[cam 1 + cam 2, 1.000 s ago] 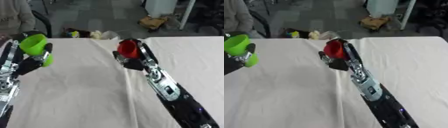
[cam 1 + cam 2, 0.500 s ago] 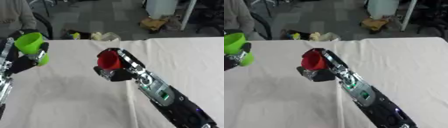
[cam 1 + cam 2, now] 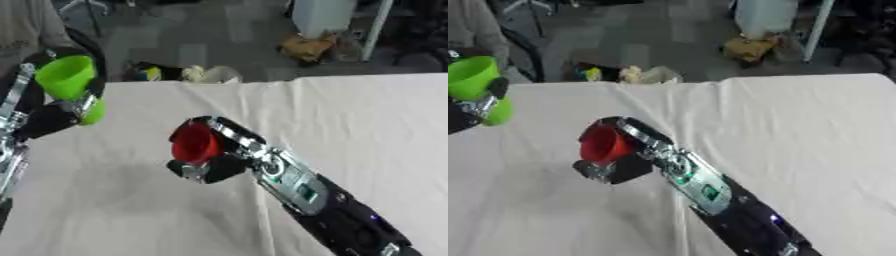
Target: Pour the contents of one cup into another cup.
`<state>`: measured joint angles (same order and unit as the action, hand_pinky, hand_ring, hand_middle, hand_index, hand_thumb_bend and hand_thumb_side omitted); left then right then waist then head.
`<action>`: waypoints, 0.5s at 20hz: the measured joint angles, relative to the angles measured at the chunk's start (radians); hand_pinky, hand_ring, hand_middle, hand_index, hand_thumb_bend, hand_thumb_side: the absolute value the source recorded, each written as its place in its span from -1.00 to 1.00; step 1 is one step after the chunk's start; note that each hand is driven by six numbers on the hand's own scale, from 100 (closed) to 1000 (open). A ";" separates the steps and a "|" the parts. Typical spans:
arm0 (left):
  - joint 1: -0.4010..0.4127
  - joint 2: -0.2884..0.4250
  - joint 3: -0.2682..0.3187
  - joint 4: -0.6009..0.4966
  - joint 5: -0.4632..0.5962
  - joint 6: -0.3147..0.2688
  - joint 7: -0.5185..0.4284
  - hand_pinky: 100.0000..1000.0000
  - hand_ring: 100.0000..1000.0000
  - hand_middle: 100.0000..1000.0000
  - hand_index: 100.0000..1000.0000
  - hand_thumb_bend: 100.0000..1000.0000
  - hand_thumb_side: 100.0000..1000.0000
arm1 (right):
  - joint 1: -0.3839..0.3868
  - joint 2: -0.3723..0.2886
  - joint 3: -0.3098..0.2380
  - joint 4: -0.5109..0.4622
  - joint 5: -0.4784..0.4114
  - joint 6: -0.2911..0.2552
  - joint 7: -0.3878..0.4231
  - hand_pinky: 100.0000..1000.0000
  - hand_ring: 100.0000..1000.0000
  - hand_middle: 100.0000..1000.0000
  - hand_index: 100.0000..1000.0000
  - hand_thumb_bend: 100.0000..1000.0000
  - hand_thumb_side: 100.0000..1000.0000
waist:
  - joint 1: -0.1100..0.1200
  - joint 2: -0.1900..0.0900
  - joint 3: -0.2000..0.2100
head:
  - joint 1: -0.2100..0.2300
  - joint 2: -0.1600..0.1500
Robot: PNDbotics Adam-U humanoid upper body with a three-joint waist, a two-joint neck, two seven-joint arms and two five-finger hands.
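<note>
The broad table draped in a pale cream cloth (image 3: 367,115) filled the scene. Over it, from the near right, reached the black and silver right arm (image 3: 315,195), stretched towards the left. Its right hand (image 3: 214,160) was wrapped round a small red plastic cup (image 3: 194,142), held clear above the cloth near the middle, mouth tipped to the left. At the far left edge, the left hand (image 3: 52,112) gripped a bright green plastic cup (image 3: 72,82), lifted high, mouth tilted up. The two cups were well apart.
</note>
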<state>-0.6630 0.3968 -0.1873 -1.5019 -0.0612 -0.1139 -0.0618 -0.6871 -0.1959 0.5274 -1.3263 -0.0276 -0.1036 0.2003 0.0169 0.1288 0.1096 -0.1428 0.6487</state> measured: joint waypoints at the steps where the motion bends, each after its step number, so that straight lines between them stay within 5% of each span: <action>1: -0.006 0.001 -0.007 0.000 0.000 -0.002 -0.006 -0.68 -0.44 -0.16 0.43 -1.00 -0.60 | 0.000 0.001 0.000 0.008 0.000 -0.003 0.003 -0.18 -0.47 -0.54 -0.12 -1.00 -0.73 | 0.000 0.000 0.000 | 0.000 0.000; 10: -0.035 0.032 -0.069 -0.014 -0.028 -0.030 -0.069 -0.71 -0.46 -0.18 0.41 -0.99 -0.66 | 0.000 0.007 -0.016 0.051 -0.014 -0.009 0.013 -0.18 -0.46 -0.54 -0.12 -1.00 -0.74 | 0.003 0.001 -0.002 | 0.000 -0.005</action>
<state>-0.6982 0.4290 -0.2561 -1.5157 -0.0892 -0.1441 -0.1305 -0.6873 -0.1889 0.5116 -1.2749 -0.0421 -0.1122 0.2129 0.0200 0.1299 0.1072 -0.1425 0.6438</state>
